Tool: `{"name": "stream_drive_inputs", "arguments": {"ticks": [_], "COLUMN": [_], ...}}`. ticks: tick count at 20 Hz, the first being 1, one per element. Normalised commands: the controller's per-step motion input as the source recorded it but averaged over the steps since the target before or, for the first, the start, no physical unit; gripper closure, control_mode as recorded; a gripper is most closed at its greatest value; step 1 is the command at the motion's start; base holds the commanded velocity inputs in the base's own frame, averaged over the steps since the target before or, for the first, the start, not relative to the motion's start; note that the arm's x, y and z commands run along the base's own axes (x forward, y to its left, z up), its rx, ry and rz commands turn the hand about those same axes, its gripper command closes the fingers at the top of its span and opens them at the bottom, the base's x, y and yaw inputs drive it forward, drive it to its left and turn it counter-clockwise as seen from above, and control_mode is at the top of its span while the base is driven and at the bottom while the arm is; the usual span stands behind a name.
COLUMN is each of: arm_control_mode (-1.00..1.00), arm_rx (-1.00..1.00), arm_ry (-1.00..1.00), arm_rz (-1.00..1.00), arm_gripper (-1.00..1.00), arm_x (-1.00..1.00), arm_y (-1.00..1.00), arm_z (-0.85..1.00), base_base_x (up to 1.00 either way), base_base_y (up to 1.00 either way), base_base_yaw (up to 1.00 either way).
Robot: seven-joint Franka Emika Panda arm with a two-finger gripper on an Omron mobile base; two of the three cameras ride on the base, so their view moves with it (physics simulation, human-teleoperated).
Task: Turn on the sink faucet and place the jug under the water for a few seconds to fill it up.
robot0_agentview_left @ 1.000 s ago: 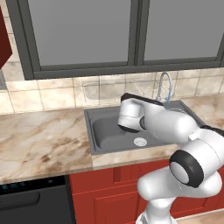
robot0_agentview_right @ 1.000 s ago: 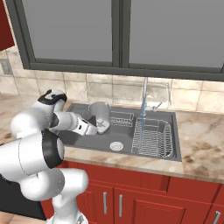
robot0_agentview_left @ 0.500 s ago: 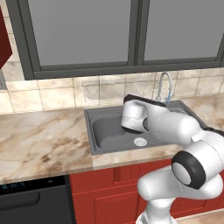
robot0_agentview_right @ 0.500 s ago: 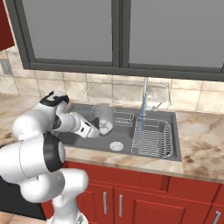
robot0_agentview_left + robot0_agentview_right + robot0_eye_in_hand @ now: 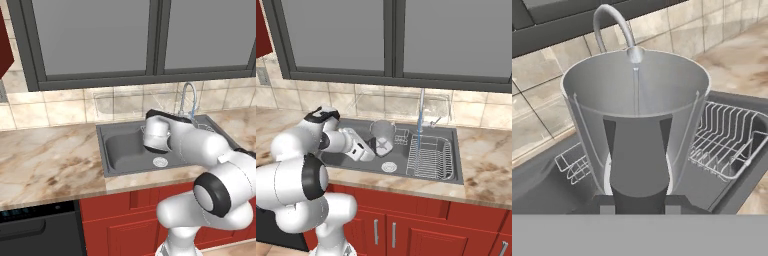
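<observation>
Kitchen counter (image 5: pixel 45 160) of marbled stone with one dark grey sink (image 5: pixel 351 159) set into it. One white robot arm reaches over the basin; its gripper (image 5: pixel 375 148) is clenched on the dark handle of one light grey jug (image 5: pixel 383 136), held upright above the sink, left of the stream. One chrome sink faucet (image 5: pixel 422 107) stands at the far rim, and one thin blue line of water (image 5: pixel 419 127) falls from its spout. Two wire racks sit in the basin, a large one (image 5: pixel 430 157) on the right and a small one (image 5: pixel 401 136) near the far wall. One round silver drain (image 5: pixel 388 166) lies near the jug
</observation>
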Motion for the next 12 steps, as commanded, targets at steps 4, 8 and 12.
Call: {"name": "stream_drive_inputs", "arguments": {"ticks": [4,8,12], "arm_control_mode": [-1.0,-1.0,-1.0], "arm_rx": [0.0,0.01,0.04], "arm_ry": [0.02,0.01,0.06], "arm_rz": [-0.13,-0.12,-0.11], "arm_gripper": [1.0,1.0,1.0], "arm_x": [0.0,0.0,0.05], "arm_y": [-0.06,-0.07,-0.15], "arm_z": [0.11,0.13,0.26], "base_base_x": [0.0,0.0,0.0], "base_base_y": [0.0,0.0,0.0], "base_base_yaw": [0.0,0.0,0.0]}}
